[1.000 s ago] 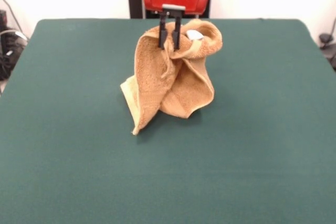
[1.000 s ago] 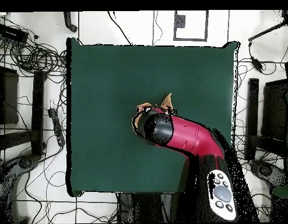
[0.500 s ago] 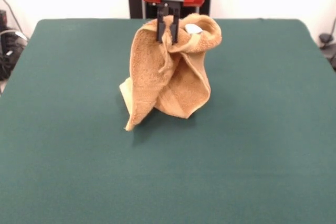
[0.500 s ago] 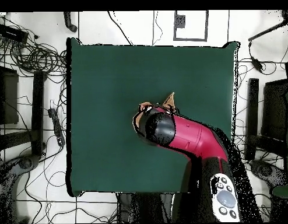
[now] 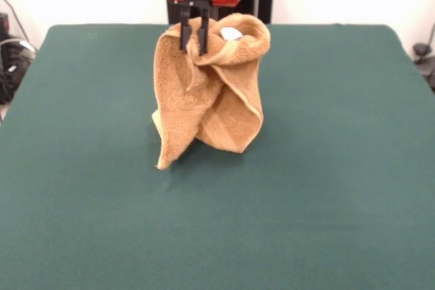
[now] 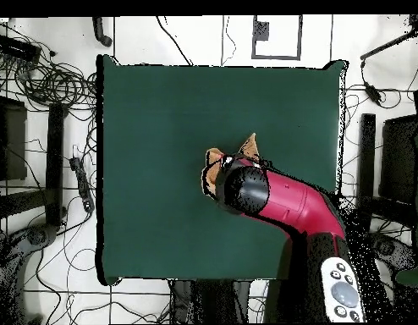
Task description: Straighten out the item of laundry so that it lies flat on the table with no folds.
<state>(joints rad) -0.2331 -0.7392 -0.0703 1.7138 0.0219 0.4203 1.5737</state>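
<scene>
At the moment of inspection the gripper (image 5: pixel 193 40) was clamped on the upper part of the towel (image 5: pixel 207 96), its two dark fingers (image 5: pixel 183 34) pinching a gathered fold near the top. The towel hung from that grasp in a bunched, twisted column, with a rolled cuff at the top showing the small white tag (image 5: pixel 231 33). Its lower corners sat at or just above the table (image 5: pixel 340 188); whether they touched the green cloth could not be told for certain from the front view. In the overhead view the arm (image 6: pixel 284 201) covered most of the towel, only two orange tips showing beside the wrist, roughly mid-table and somewhat toward the right edge of that view. The step in hand was judged to be the lift: the cloth was raised off the surface so that its weight could draw out the folds. None of the flattening was yet achieved; several layers overlapped and one flap wrapped round the front. The next move would call for lowering the towel while drawing it sideways, so the trailing corner lands first and the remainder lays out behind it, not dropping back in a heap.
</scene>
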